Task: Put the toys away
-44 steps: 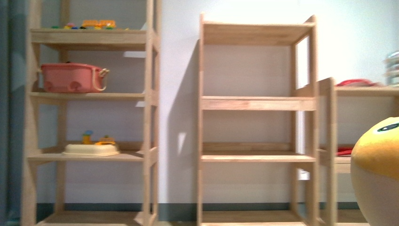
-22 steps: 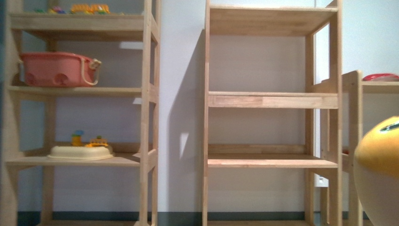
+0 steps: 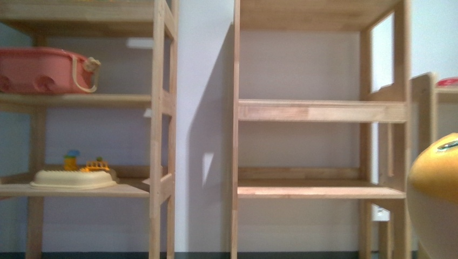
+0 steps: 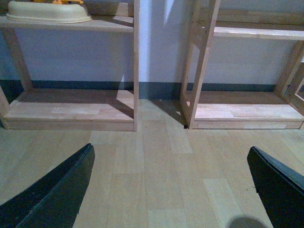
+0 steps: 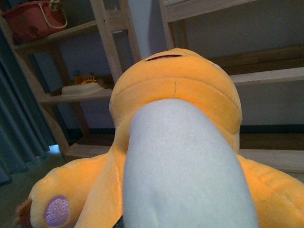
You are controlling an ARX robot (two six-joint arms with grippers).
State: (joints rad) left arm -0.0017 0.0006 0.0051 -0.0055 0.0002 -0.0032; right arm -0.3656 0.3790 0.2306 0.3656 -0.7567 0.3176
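1. Centre shelf unit (image 3: 318, 110): bare wooden boards, standing against the far wall.
2. Left shelf unit (image 3: 162, 108): stands just left of the centre unit.
3. Plush animal (image 5: 180, 95): orange-yellow with a cream front and a pink paw pad (image 5: 57, 210). It sits at the near right edge of the front view, level with the centre unit's lower boards.
4. Pink basket (image 3: 38, 70): on the left unit's upper shelf.
5. Cream tray (image 3: 70, 179): 1 shelf lower, carrying small toys.
6. Left hand (image 4: 170, 149): released, fingers (image 4: 61, 190) spread wide above the wooden floor (image 4: 156, 118), grasping nothing.
7. Right hand: covered by the plush animal; its grip cannot be told.
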